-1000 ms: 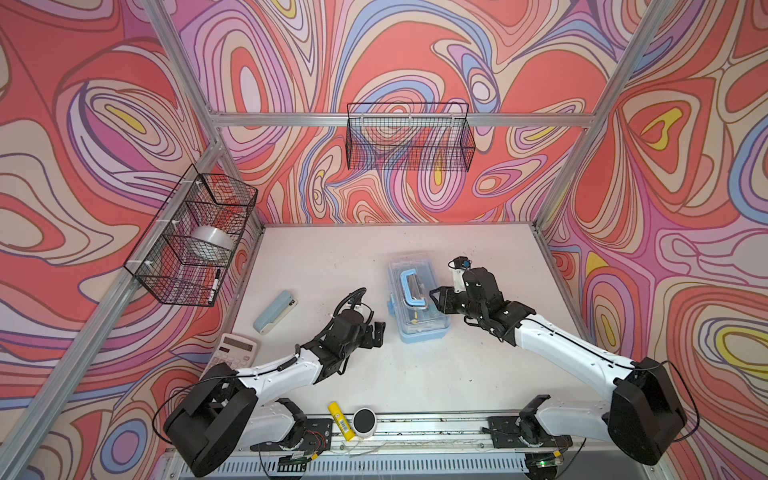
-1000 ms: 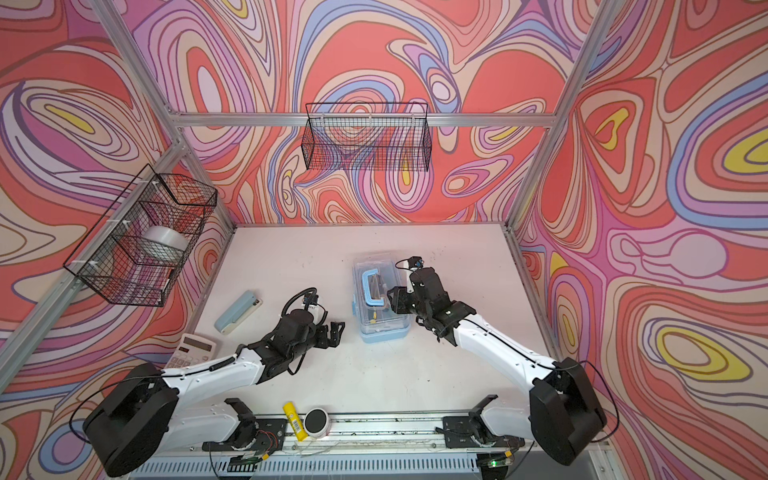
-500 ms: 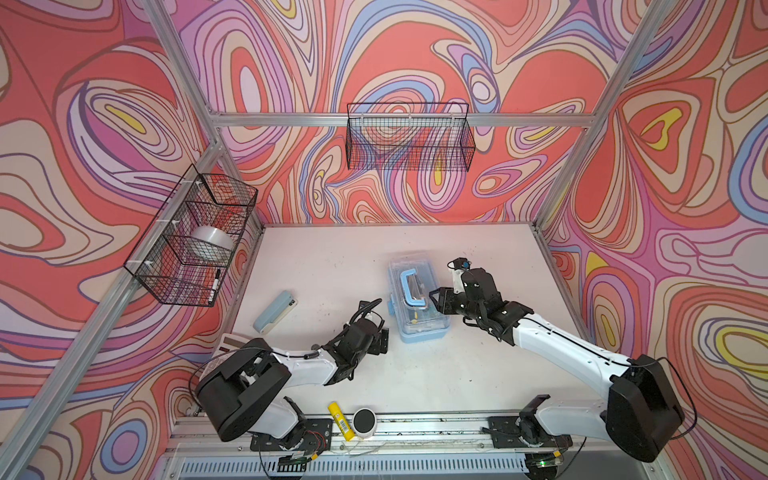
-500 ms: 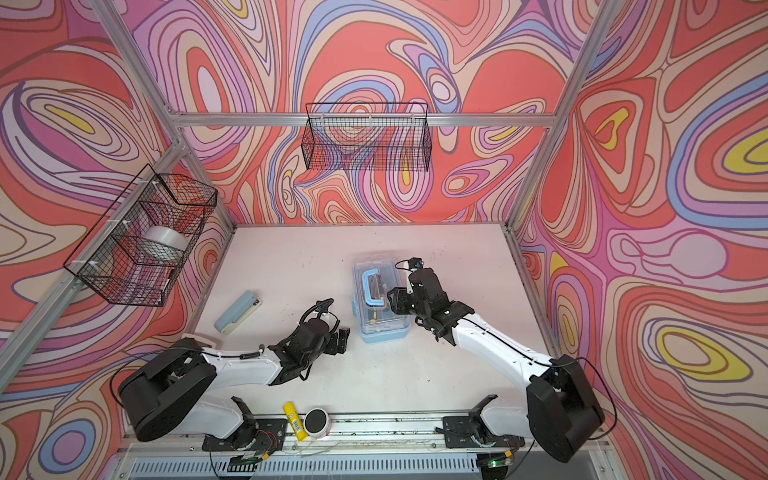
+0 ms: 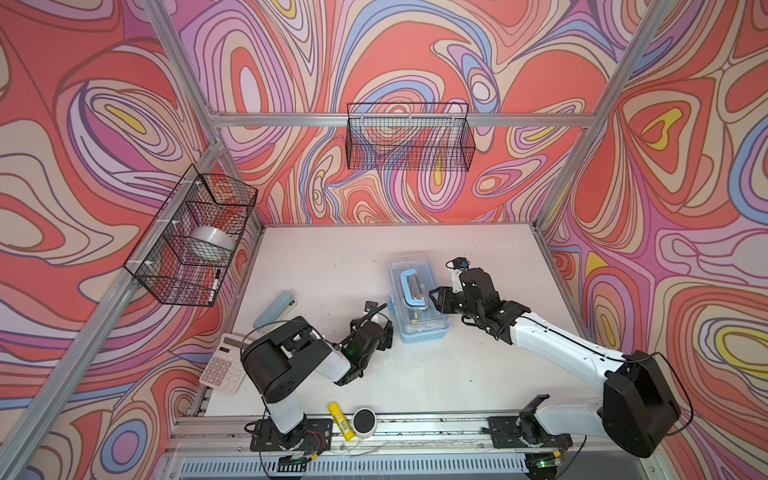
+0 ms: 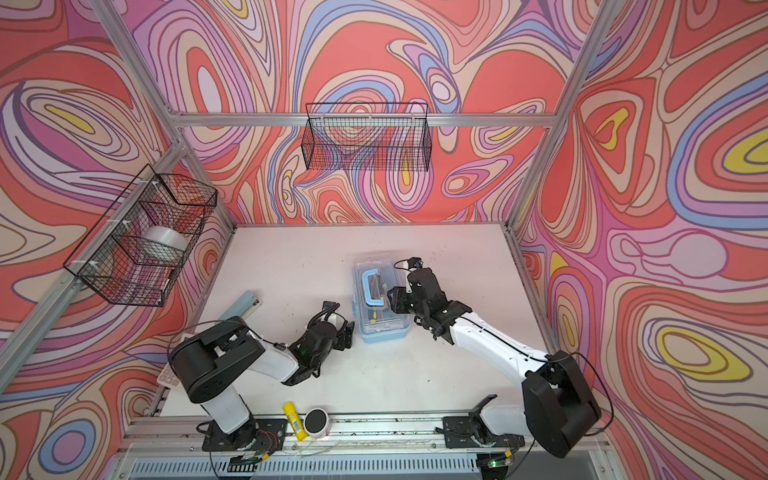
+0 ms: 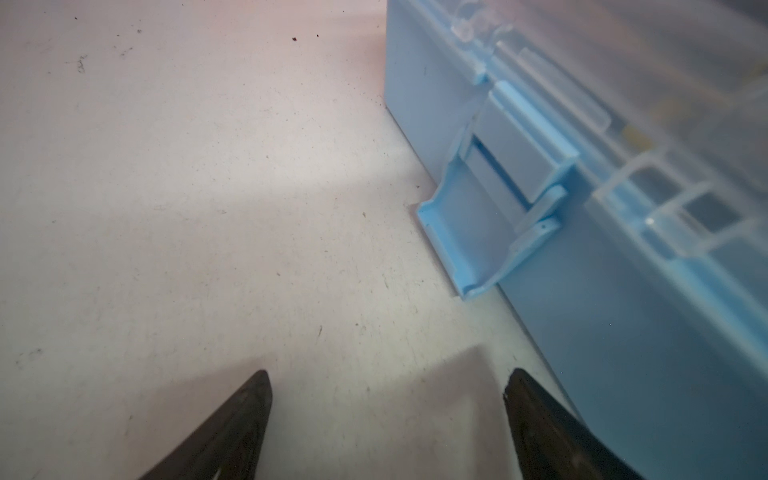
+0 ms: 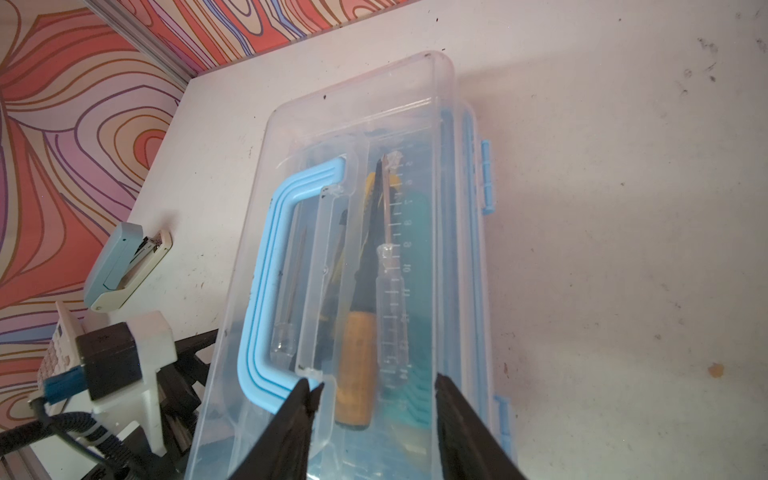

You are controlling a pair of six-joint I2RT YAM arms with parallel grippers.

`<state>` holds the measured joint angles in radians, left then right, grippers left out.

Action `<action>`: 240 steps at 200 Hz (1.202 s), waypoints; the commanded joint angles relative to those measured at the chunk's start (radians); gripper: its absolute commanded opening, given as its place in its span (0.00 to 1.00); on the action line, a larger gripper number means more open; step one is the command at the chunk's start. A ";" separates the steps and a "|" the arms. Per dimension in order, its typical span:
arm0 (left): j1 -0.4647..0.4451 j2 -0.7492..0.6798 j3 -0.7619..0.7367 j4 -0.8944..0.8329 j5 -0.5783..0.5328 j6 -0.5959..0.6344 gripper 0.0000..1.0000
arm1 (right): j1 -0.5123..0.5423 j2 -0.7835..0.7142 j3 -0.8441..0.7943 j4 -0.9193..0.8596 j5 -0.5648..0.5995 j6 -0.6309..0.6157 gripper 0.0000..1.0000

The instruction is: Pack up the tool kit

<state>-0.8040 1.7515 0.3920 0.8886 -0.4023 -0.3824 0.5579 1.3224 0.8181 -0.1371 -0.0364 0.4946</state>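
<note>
Both top views are brightly, evenly lit. Soft shadows are cast on the tabletop point(image 7: 174, 232); the close tool kit point(image 7: 623, 311) is rendered blurred in the left wrist view.

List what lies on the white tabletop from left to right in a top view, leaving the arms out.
In order: white calculator → grey-blue stapler → light-blue tool case, its clear lid down.

Case point(image 8: 415, 124) lying lid down, blue handle point(image 8: 266, 291) folded flat on top. Screwdrivers point(image 8: 390, 299) showing through the lid. Right gripper point(image 8: 376, 386) holding its jaws apart over the case's end, gripping nothing. Stapler point(image 8: 124, 266) lying beside the case, apart.
</note>
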 commanded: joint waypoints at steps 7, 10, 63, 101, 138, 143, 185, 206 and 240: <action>-0.012 0.051 0.019 0.082 -0.046 0.041 0.88 | 0.002 0.017 -0.010 -0.014 0.037 -0.009 0.49; -0.013 0.054 0.023 0.080 -0.048 0.041 0.88 | 0.003 0.016 -0.010 -0.015 0.038 -0.011 0.49; -0.029 0.120 0.059 0.136 -0.047 0.080 0.88 | 0.002 0.023 -0.009 -0.009 0.046 -0.018 0.49; -0.029 0.153 0.092 0.131 -0.077 0.100 0.88 | 0.002 0.025 -0.021 0.002 0.046 -0.013 0.49; -0.029 0.168 0.161 0.077 -0.131 0.130 0.87 | 0.002 0.040 -0.019 0.012 0.034 -0.007 0.49; -0.029 0.168 0.164 0.079 -0.137 0.138 0.87 | 0.004 0.040 -0.018 0.013 0.033 -0.007 0.49; -0.024 0.159 0.171 0.094 -0.174 0.164 0.87 | 0.003 0.049 -0.010 0.020 0.027 -0.007 0.49; -0.018 0.147 0.171 0.090 -0.182 0.171 0.87 | 0.003 0.050 -0.010 0.021 0.023 -0.006 0.49; -0.009 0.127 0.165 0.082 -0.202 0.181 0.87 | 0.002 0.049 -0.012 0.024 0.020 -0.002 0.49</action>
<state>-0.8211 1.9079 0.5392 0.9440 -0.5701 -0.2203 0.5507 1.3598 0.8177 -0.1150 0.0277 0.4881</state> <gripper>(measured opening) 0.867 0.488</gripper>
